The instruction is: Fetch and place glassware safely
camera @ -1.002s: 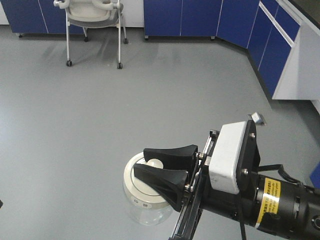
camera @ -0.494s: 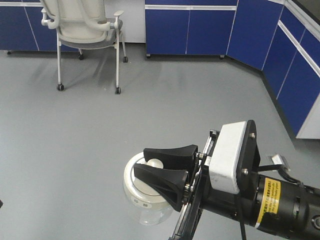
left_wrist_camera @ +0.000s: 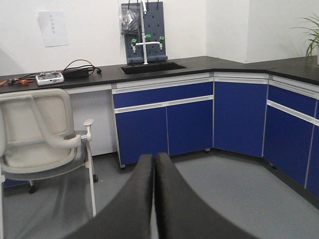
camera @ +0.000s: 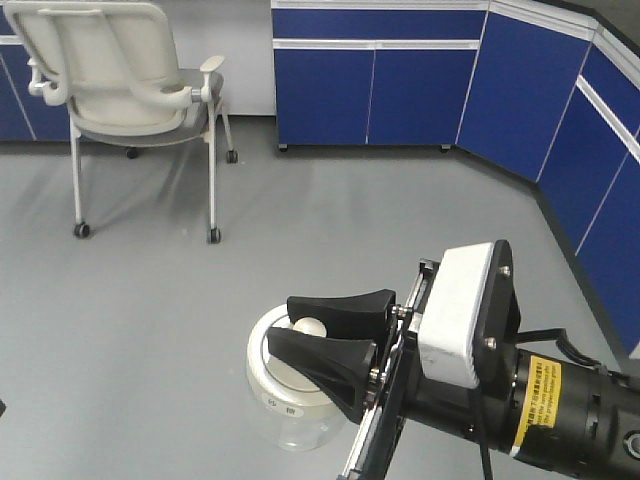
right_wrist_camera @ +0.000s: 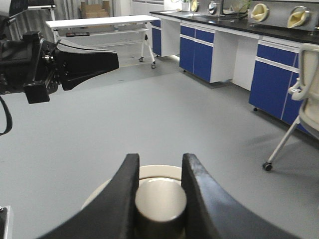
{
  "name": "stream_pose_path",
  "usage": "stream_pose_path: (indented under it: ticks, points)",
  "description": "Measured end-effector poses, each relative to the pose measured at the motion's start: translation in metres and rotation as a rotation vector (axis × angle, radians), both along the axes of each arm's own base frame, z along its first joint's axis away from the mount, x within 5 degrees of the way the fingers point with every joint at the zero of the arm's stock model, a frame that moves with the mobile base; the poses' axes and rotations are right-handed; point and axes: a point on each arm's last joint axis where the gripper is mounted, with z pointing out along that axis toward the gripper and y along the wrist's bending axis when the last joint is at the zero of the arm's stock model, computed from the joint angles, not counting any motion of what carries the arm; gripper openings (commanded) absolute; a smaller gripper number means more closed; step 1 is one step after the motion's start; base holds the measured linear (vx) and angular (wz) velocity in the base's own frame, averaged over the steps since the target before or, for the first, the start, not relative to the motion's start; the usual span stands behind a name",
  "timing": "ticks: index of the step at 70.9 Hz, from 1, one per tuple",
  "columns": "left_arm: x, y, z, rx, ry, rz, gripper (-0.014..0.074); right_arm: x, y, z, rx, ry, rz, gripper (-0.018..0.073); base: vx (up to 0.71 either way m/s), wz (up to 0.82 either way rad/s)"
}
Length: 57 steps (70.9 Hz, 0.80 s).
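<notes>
A: Where do we have the glass jar (camera: 285,432) right now?

B: It's at our right gripper (camera: 283,322), low in the front view, with the grey floor (camera: 140,330) behind it. The cream lid (camera: 272,385) sits on the clear body, and small dark markings show on its near rim.

A: How are we holding it?

B: By the knob (camera: 310,327) in the middle of the lid. In our right wrist view the two black fingers (right_wrist_camera: 119,199) press against either side of that knob. So the jaws are clamped on the knob and not on the glass.

A: Is anything under the jar?

B: We see only floor around the glass. We can't tell for sure from these views whether it hangs free.

A: And our left gripper (left_wrist_camera: 153,162)?

B: Its fingers are pressed together along their inner faces, with nothing between them. In the right wrist view it sits up at the left, well apart from the jar.

A: What's around us?

B: A cream chair (camera: 130,70) on castors stands ahead to our left. Blue cabinets (camera: 370,90) run along the wall and round the corner on the right. Our left wrist view also shows a black counter (left_wrist_camera: 239,62) with a sink (left_wrist_camera: 152,67) set into it.
</notes>
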Motion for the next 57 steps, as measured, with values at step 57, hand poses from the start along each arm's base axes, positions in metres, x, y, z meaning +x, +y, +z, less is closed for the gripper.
stream_pose_path:
  ticks: [57]
  points:
    - [0.0001,0.0006,-0.0007,0.001,0.008,0.007,-0.0007,0.0000,0.0000,-0.0001,-0.001,0.000,-0.001,-0.0004,0.47,-0.19]
